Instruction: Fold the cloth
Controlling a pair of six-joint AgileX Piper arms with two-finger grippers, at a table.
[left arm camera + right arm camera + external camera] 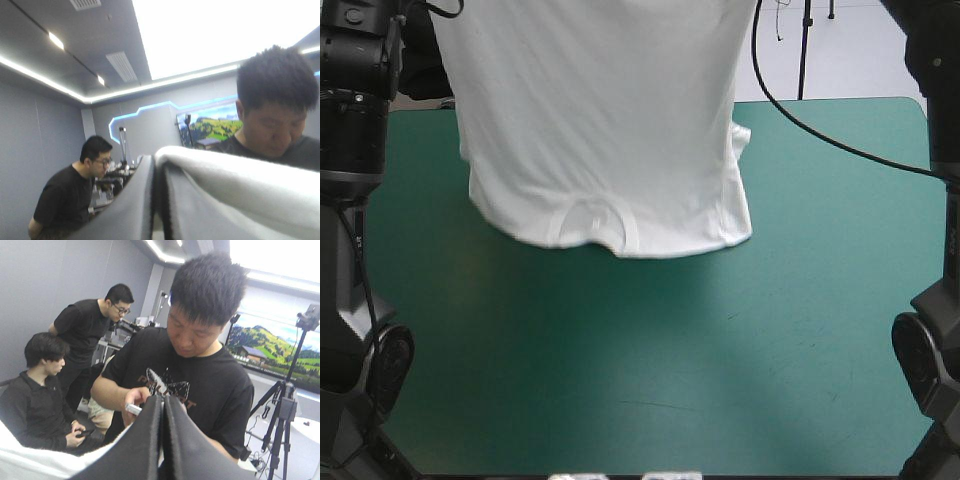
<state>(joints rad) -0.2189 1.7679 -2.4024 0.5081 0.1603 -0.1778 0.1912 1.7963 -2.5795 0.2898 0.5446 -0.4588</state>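
One white T-shirt (600, 130) hangs as a broad sheet over the far half of the table, nearer the far left corner than the far right. It is upside down, with the collar (592, 222) at its lowest edge. Whether that edge brushes the teal-green cover (650, 380) or clears it, I cannot tell; a faint shadow sits close under it.

Its upper edge runs out of the high view, where the arms carry it. At the wrists, the left gripper (153, 161) has its black fingers pressed almost together, pinching white cloth that drapes off to one side. The right gripper (162, 399) is pinched the same way on the shirt's other end, with white fabric trailing beside it.

To my eye this is the lift-and-spread step, done before any fold is made. The next move, I would guess, calls for drawing both ends up and back toward the far edge. That would let the collar end land first and the body lie down flat without bunching.
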